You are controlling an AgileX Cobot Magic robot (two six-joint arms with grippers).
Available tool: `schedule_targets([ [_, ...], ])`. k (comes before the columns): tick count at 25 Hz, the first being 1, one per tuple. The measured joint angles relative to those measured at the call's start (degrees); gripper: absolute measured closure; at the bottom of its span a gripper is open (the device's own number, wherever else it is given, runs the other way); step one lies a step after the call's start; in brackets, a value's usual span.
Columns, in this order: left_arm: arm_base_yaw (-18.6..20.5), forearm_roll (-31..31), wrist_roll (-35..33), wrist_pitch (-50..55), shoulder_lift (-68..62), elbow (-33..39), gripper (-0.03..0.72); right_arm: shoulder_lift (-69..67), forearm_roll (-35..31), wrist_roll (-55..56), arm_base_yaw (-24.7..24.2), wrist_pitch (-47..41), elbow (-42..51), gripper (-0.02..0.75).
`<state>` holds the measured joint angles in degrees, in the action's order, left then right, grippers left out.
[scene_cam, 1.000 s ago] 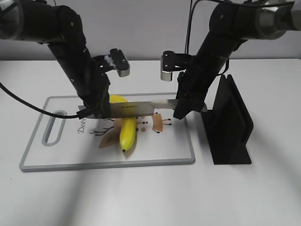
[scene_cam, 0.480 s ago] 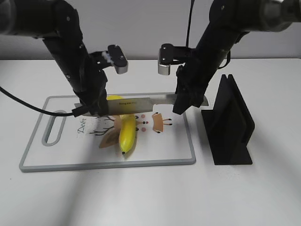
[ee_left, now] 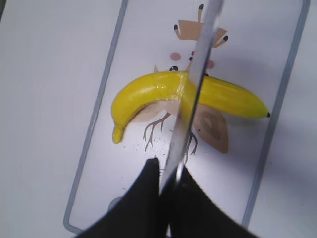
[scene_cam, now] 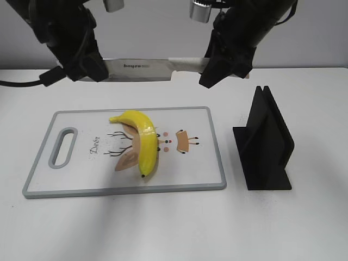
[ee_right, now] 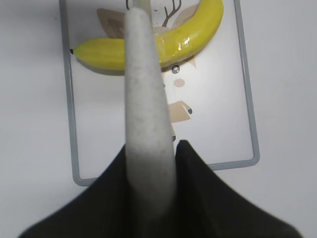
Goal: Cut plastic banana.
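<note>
A plain white tabletop (scene_cam: 163, 228) carries a grey-rimmed white rectangular cutting board (scene_cam: 38, 185) (a slotted handle at its left end). Just beside its right edge, apart from it, stands a black angular plastic knife stand (scene_cam: 266, 147).

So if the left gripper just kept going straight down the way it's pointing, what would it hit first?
Probably the cutting board, near the banana. The left gripper, clamped on the knife, hangs above it; depth is uncertain.
</note>
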<state>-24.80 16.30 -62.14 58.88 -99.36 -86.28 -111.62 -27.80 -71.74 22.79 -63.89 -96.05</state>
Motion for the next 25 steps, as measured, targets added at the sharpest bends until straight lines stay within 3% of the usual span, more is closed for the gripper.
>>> schedule_targets([
  [5,0.00,-0.17,0.00,0.00,0.35,0.19,0.682,0.02,-0.33,0.00,0.00,0.06,0.00,0.547],
  [7,0.00,0.02,0.54,-0.27,0.29,0.19,0.623,0.02,-0.33,0.00,0.00,0.06,0.00,0.547],
  [9,0.17,0.33,1.55,-1.80,0.25,0.19,0.470,0.02,-0.33,0.56,0.00,-0.42,0.11,0.561],
  [11,0.37,0.43,2.05,-2.50,0.25,0.14,0.217,0.02,-0.18,1.50,0.00,-0.39,0.11,0.570],
  [13,0.37,0.54,2.79,-3.11,0.32,0.14,0.106,0.02,0.52,2.19,-0.07,-0.11,0.11,0.570],
  [19,0.43,-2.15,8.67,-5.01,1.94,0.14,0.068,-0.03,2.54,4.61,-0.18,0.06,0.11,0.570],
  [25,1.47,-17.08,32.69,-2.63,4.22,0.14,0.069,0.03,6.86,22.43,-0.18,-0.43,-2.77,0.570],
])
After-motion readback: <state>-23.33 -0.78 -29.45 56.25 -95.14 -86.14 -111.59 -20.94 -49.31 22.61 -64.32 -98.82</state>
